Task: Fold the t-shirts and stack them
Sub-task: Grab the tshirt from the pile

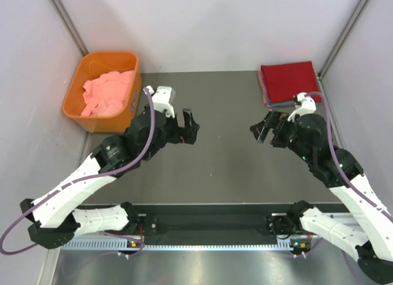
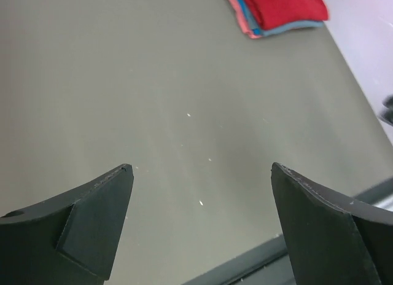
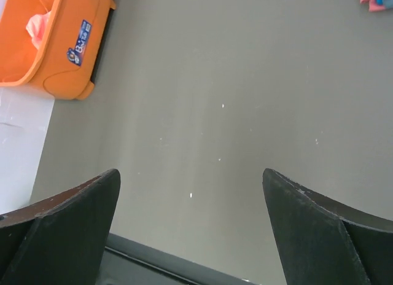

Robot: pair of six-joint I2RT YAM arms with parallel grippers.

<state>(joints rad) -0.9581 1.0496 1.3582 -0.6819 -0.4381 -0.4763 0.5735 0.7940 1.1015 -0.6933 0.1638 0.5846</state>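
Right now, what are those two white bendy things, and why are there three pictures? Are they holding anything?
Those are two robot arms, bolted to the near edge of a grey table. Each arm ends in a gripper, which is a claw with two fingers. The big picture comes from a camera up above, looking down. The other two come from small cameras on the arms' wrists, so the dark shapes at the bottom of each are that arm's own fingers. The left gripper and the right gripper are both open and hold nothing. At the far left stands an orange plastic tub with crumpled pink t-shirts inside. At the far right lies a stack of folded t-shirts, with a red one on top.
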